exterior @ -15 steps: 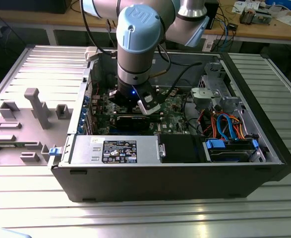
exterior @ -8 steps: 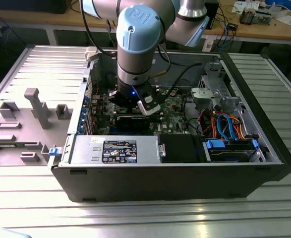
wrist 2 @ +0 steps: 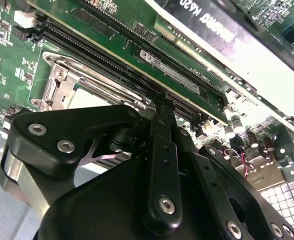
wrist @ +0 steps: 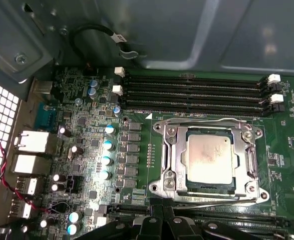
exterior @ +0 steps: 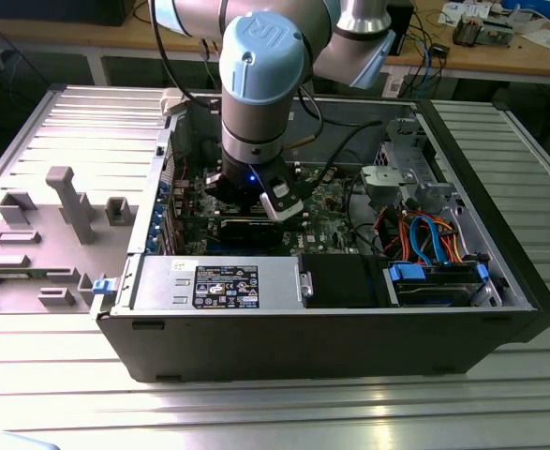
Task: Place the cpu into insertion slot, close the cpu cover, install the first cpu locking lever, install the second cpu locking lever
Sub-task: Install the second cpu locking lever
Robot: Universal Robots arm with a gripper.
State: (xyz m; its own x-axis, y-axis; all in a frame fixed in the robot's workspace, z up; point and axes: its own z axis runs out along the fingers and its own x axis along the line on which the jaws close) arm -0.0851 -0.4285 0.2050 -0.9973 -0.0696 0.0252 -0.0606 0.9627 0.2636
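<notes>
The case (exterior: 499,253), a dark sheet-metal box, lies open with the arm (exterior: 260,84) reaching in. The green board (wrist: 86,150) carries the slot (wrist: 162,150), a steel-rimmed square. The cpu (wrist: 210,159), flat dull silver, sits in the slot; the cover (wrist: 174,155), a thin bright frame, lies closed around it. Both levers appear latched, so the task looks nearly complete. The gripper (wrist 2: 159,102), matte black, has its fingertips together at the slot's 6 o'clock edge, holding nothing visible.

Even overhead daylight in the exterior view, glare on the ribbed metal counter (exterior: 284,412), case interior shadowed, second wrist view with blown-out white glare, near hand (wrist 2: 159,107) soft, first wrist view evenly lit and sharp
</notes>
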